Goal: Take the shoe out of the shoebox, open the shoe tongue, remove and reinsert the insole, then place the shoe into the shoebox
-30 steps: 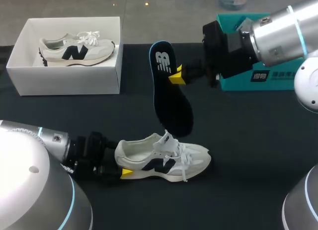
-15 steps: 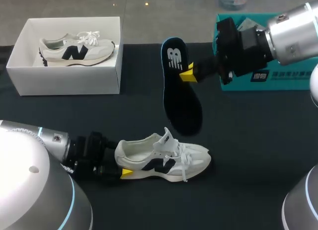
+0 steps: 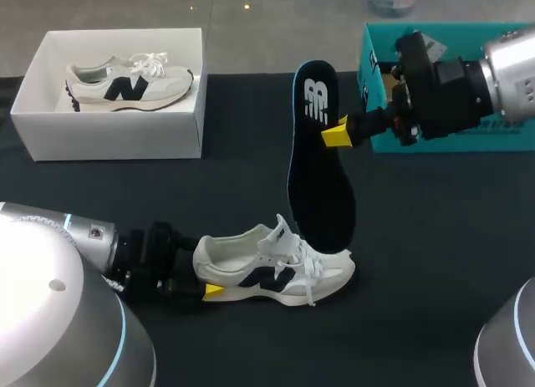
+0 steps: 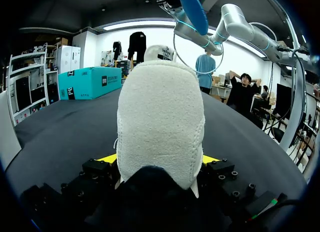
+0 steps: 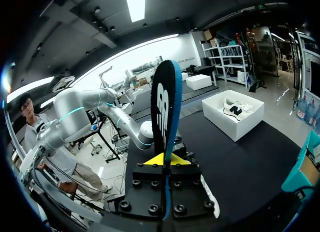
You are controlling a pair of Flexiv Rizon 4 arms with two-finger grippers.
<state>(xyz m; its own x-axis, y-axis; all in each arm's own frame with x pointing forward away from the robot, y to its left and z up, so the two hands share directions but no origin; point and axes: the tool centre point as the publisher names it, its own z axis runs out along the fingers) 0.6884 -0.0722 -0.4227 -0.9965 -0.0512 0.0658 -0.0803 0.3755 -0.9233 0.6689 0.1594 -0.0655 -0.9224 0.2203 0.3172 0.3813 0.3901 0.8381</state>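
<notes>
hanging above the middle of the table (image 3: pixel 435 236) is the dark insole (image 3: pixel 320 157), pinched at its upper part by the right gripper (image 3: pixel 338 134). the heel end points up and the toe end dangles down just over the shoe (image 3: pixel 276 266). from the right wrist view the insole (image 5: pixel 164 106) stands edge-on between the two yellow tips, and the right gripper (image 5: pixel 164 159) is closed tight on it from both sides.

down near the table's front edge, the white shoe lies on its sole with its tongue lifted and laces loose, toe toward the right. the left gripper (image 3: pixel 206 277) has it by the heel. in the left wrist view the heel (image 4: pixel 161 127) fills the space between the fingers, a yellow tip pressing on each side, so the left gripper (image 4: pixel 159 159) is clamped around the shoe.

over at the far left corner sits the white shoebox (image 3: pixel 109 136), open, with a second shoe (image 3: pixel 125 82) lying inside. a teal box (image 3: pixel 368 65) stands at the far right edge, behind the right arm.
</notes>
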